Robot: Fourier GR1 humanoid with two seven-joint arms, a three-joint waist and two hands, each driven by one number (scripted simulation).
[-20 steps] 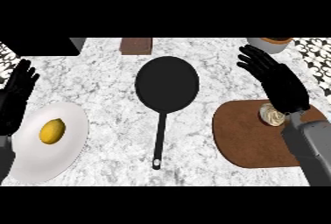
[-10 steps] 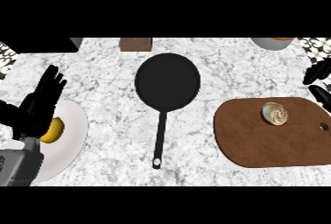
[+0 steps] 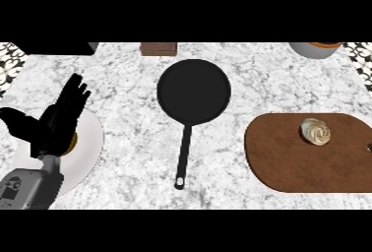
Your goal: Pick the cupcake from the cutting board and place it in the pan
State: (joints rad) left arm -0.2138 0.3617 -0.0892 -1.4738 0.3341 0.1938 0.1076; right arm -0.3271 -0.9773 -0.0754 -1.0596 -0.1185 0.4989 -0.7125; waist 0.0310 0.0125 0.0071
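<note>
The fingers [image 3: 73, 94] of the left hand [image 3: 55, 126] are straight and slightly spread, pointing toward the far side of the counter, and the thumb sticks out to the left; the hand holds nothing. It hangs over the left part of a white plate [image 3: 88, 142] at the near left of the marble counter [image 3: 123, 83], and a sliver of a yellow thing [image 3: 71, 146] on that plate peeks out from beside the palm, the rest of it hidden. The grey forearm [image 3: 29, 189] comes in from the lower left corner. The right hand does not show. To the right of the plate, in the middle of the counter, lies the black pan [image 3: 194, 91], its round bowl on the far side and its long handle [image 3: 184, 155] running toward the near edge. Further right, well apart from the pan, lies the brown cutting board [image 3: 305, 162]. The cupcake [image 3: 316, 131] stands on the far middle part of that board, seen from above as a pale swirl. Along the far edge sit a small brown block [image 3: 158, 48] just beyond the pan, a grey vessel [image 3: 315, 49] with an orange rim at the far right, and a black shape [image 3: 58, 47] at the far left.
</note>
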